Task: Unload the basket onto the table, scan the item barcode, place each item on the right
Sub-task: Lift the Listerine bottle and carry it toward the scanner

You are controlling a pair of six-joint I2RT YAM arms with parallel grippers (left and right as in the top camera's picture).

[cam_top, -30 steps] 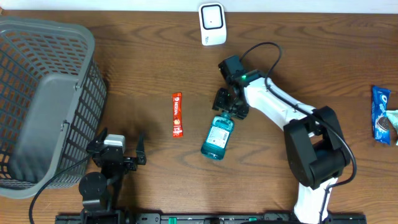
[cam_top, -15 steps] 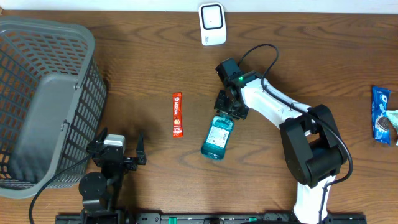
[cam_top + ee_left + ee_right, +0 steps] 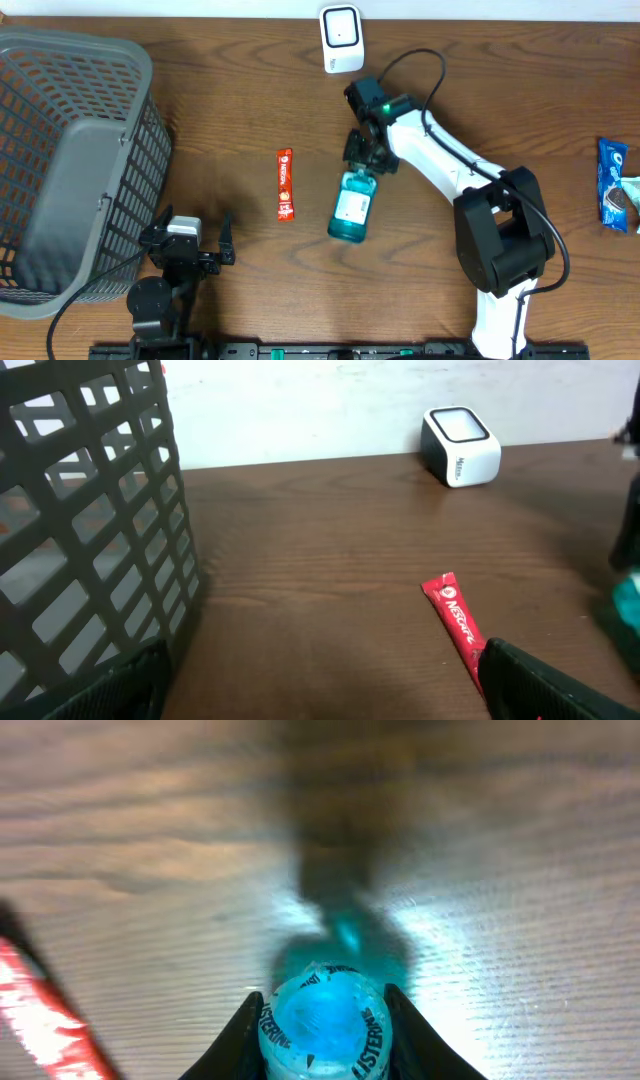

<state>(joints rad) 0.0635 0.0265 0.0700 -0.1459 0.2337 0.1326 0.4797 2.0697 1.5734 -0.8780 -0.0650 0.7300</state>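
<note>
Brown wood table (image 3: 250, 120) fills the whole view from above, and the mouthwash bottle (image 3: 352, 207) is held just above it near the middle. It is blue with a white label that faces up. I cannot see a barcode on it.

The right gripper (image 3: 362, 160) is at the cap end of the bottle. In the right wrist view its two fingers (image 3: 240, 1040) press on the cap, one on each side, so they look closed on it. The bottle's long body runs straight out from the fingers, away from the cap. So the fingers hold only one tip, and the heavy part hangs out past them. I think the bottle may tip or swing as it goes up.

The white scanner (image 3: 341, 38) stands on the other side of the fingers from the bottle's body, near the back edge. I think the bottle has to be turned so its code faces that box.

The left gripper (image 3: 188, 235) is wide open with nothing in it. It is well apart from the bottle, with the red stick pack (image 3: 285, 184) between them. The right arm is the one on the bottle, so this job is its job
</note>
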